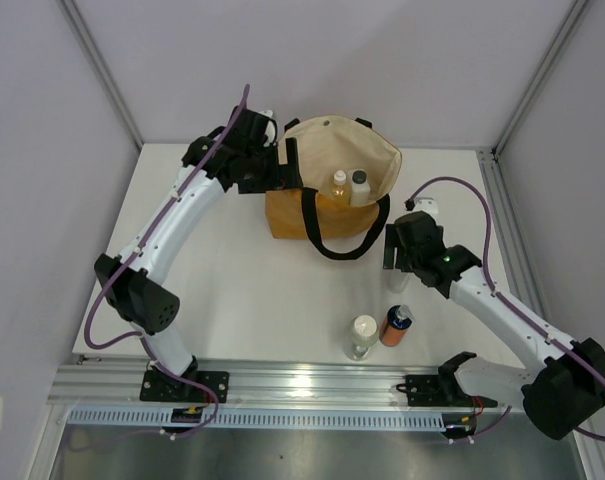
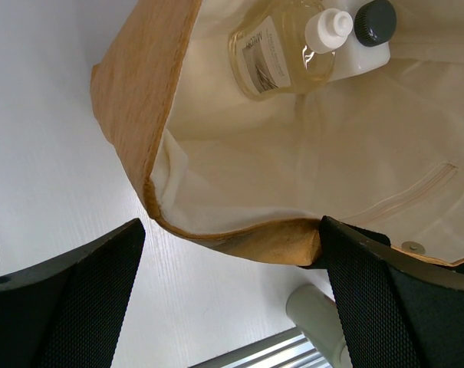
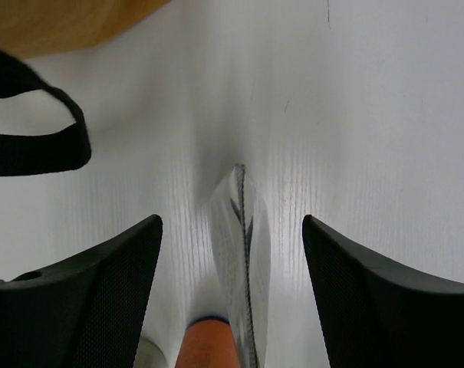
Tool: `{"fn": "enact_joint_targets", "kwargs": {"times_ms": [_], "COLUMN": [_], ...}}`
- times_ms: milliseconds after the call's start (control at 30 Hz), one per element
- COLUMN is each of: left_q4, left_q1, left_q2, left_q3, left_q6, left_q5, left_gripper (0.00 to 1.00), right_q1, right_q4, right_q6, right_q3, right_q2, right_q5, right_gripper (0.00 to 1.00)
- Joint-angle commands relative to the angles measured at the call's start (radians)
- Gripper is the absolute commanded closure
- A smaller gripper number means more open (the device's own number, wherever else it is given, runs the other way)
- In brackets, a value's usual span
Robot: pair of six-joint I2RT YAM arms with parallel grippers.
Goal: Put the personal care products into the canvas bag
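top: overhead, wide | left wrist: close, into canvas bag [image 2: 139, 92] | right wrist: close, likely downward | all share bag

The only lettering is on the pale label [image 2: 262, 60] of the rounded yellowish bottle [image 2: 293, 73] standing inside the canvas bag [image 2: 139, 92], in the left wrist view: a line of larger dark letters above a block of fine print, turned sideways and too small to read. The pale squeeze tube [image 3: 238, 245] in the right wrist view shows a dark crimped seam, not print. The orange bottle [image 1: 395, 326] and white-capped bottle [image 1: 361, 337] on the table [image 1: 232, 290] show nothing legible from above.
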Motion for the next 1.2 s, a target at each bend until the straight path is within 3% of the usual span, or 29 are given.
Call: {"fn": "enact_joint_targets", "kwargs": {"times_ms": [0,200,400,500,600,633,667,700,767,1000,1167], "left_q4": [-0.002,-0.004,-0.004,-0.004,-0.005,-0.005,-0.004,-0.004,-0.004,0.001,0.003], "left_q1": [0.004,0.003,0.004,0.003,0.003,0.004,0.004,0.004,0.004,0.003,0.004], "left_q2": [-0.055,-0.061,-0.064,-0.066,-0.06,-0.057,-0.057,-0.057,-0.057,-0.054,-0.05], "left_q3": [-0.013,-0.028,-0.027,-0.027,-0.024,-0.025,-0.019,-0.022,-0.018,-0.019,-0.031], "left_q6": [0.028,0.029,0.028,0.032,0.032,0.032,0.032,0.031,0.032,0.034,0.037], "left_q5": [0.003,-0.006,-0.011,-0.015,-0.014,-0.009,-0.006,-0.005,-0.005,0.002,0.012], "left_gripper": [0.01,0.01,0.01,0.01,0.01,0.01,0.01,0.01,0.01,0.01,0.01], "right_q1": [-0.034,-0.054,-0.053,-0.053,-0.053,-0.054,-0.053,-0.053,-0.05,-0.07,-0.143], "right_q4": [0.108,0.124,0.113,0.144,0.164,0.158,0.144,0.136,0.141,0.185,0.373], "right_q6": [0.02,0.022,0.028,0.018,-0.016,-0.016,-0.015,-0.013,-0.018,-0.094,-0.15], "right_q3": [-0.019,-0.025,-0.037,-0.062,-0.063,-0.06,-0.056,-0.054,-0.066,-0.14,-0.245], "right_q2": [0.037,0.092,0.075,0.038,0.028,0.029,0.028,0.009,-0.032,-0.241,-0.307], "right_q5": [-0.021,-0.035,-0.051,-0.056,-0.064,-0.05,-0.044,-0.044,-0.056,-0.122,-0.267], "right_gripper": [0.23,0.27,0.42,0.61,0.64,0.62,0.54,0.39,0.26,0.13,0.12]}}
